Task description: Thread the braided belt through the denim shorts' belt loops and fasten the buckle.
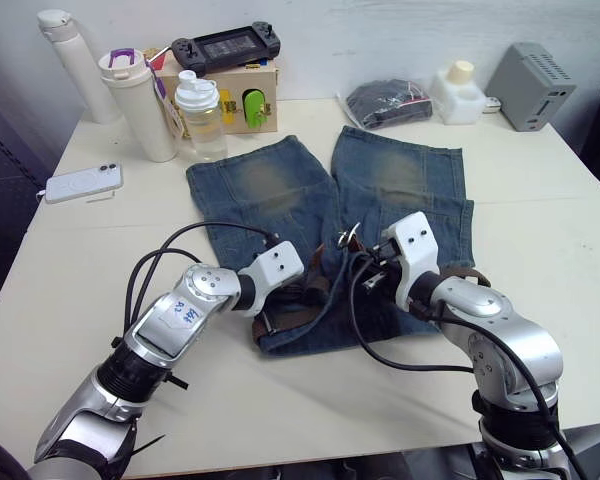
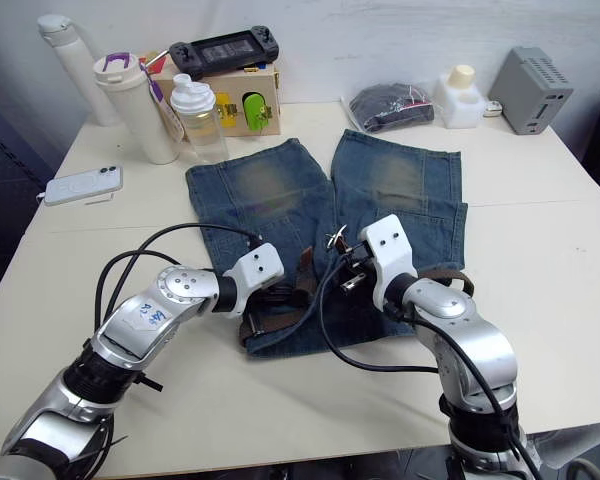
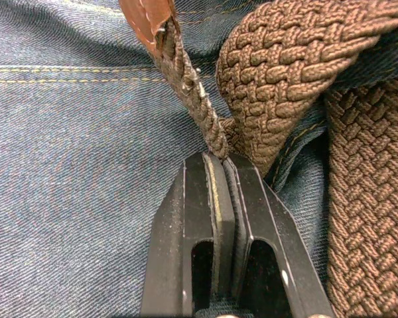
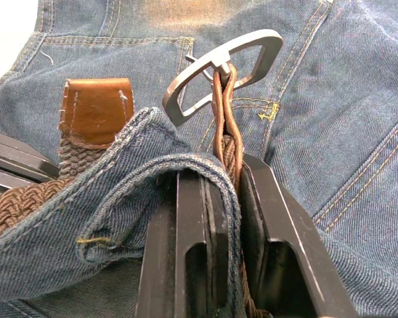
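Apparently cream table (image 1: pixel 540 190), denim shorts (image 1: pixel 280 190), white wall (image 1: pixel 380 30) behind

Waistband of the denim shorts (image 1: pixel 280 335) mostly covered from the head views by both grippers and their white wrist housings; belt loops there too small and too covered to pick out or count. Braided belt (image 3: pixel 285 73) runs off the top and right edges of the left wrist view, so its full path is unseen; its tan tip (image 3: pixel 146 16) is cut by the top edge. Left gripper (image 3: pixel 217 159) hides the strap portion between its fingers. In the right wrist view a denim fold (image 4: pixel 152 172) drapes over the right gripper (image 4: pixel 219 179), hiding what lies under it. Buckle (image 4: pixel 222 66) prong position unclear. Cable loops cross the shorts' lower edge.
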Motion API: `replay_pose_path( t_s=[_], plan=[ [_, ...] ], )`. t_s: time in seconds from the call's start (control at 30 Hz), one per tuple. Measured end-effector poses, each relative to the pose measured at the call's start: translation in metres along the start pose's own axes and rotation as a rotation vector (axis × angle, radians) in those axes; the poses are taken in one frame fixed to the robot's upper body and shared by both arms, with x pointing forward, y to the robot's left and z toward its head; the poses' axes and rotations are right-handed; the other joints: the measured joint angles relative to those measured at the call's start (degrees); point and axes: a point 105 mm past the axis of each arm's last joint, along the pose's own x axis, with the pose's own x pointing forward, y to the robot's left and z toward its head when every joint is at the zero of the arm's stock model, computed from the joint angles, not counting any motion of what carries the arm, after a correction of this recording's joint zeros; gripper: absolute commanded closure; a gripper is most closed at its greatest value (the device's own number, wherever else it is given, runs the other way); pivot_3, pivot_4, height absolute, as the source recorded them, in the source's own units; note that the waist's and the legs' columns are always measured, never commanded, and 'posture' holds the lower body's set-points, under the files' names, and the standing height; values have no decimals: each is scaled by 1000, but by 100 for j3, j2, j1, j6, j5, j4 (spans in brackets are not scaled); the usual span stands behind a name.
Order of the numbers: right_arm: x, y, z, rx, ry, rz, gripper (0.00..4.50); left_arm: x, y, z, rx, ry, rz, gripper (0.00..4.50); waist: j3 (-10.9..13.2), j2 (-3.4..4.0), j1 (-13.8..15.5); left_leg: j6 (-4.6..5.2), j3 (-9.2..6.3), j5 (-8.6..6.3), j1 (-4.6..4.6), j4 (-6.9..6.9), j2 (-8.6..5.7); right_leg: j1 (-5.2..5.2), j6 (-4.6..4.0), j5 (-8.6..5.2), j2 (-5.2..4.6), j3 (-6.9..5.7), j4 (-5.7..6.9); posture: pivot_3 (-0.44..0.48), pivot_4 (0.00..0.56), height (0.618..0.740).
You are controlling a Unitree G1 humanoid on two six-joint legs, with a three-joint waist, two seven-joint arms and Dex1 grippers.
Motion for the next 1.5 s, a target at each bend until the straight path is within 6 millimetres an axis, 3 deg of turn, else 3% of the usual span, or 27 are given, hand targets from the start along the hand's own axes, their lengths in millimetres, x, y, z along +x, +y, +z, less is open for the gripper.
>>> replay_pose_path(
  t_s=[0.33, 0.4, 0.53, 0.7, 0.9, 1.2, 1.5],
  plan=[
    [-5, -4, 1, -216, 32, -25, 4494, 2, 2, 6, -51, -37, 9, 4500, 1, -2, 15, 4, -1, 2, -2, 1, -2, 1, 1, 0, -4, -1, -2, 0, 150, 690],
    [-6, -5, -2, -260, 45, -36, 4494, 2, 2, 15, -93, -82, -5, 4500, 2, -2, 14, 4, -3, 2, -6, 0, -1, -2, 1, 0, -4, -4, -4, 0, 150, 690],
    [-6, -4, -11, -278, 61, -45, 4494, -13, 10, 36, -128, -161, -38, 4500, 3, -4, -8, 3, 0, 2, -6, -2, 4, -2, 1, 0, -1, -7, -7, 0, 150, 690],
    [-6, -5, -15, -273, 68, -66, 4494, -23, 9, 33, -179, -155, -110, 4500, 3, -4, -8, 3, -1, 2, -6, -3, 5, -2, 1, 0, 0, -9, -8, 0, 150, 690],
    [-5, -4, -15, -267, 60, -83, 4494, -34, 14, 50, -195, -196, -140, 4500, 4, -5, -7, 3, -2, 2, -6, -3, 2, -1, 2, 0, 0, -8, -10, 0, 150, 690],
    [-3, -4, -10, -264, 26, -107, 4494, -28, 13, 16, 20, 29, -107, 4500, 4, -4, -8, -3, 7, 5, -4, -15, 4, -8, 1, 0, 5, -9, -12, 0, 150, 690],
    [-2, -1, 5, -298, -54, -104, 4494, -27, 20, 10, 106, 65, -75, 4500, 4, -4, -13, -3, 8, 5, -5, -17, 6, -11, 1, 0, 7, -13, -10, 0, 150, 690]
  ],
)
